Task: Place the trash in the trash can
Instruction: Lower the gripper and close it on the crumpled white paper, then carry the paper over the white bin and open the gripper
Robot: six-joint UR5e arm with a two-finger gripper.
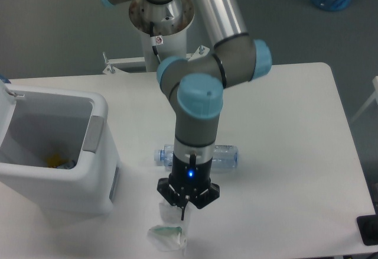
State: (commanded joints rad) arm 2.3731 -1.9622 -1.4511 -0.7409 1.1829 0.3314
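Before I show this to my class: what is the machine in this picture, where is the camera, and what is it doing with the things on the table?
It is a robot arm with a two-finger gripper, filmed by one fixed camera looking down from the front. On the white table lie a bottle, on its side behind the arm, and a whitish packet. The gripper points down at the packet and seems to pinch its top, though the fingers are hard to see. The white bin stands open at the picture's left.
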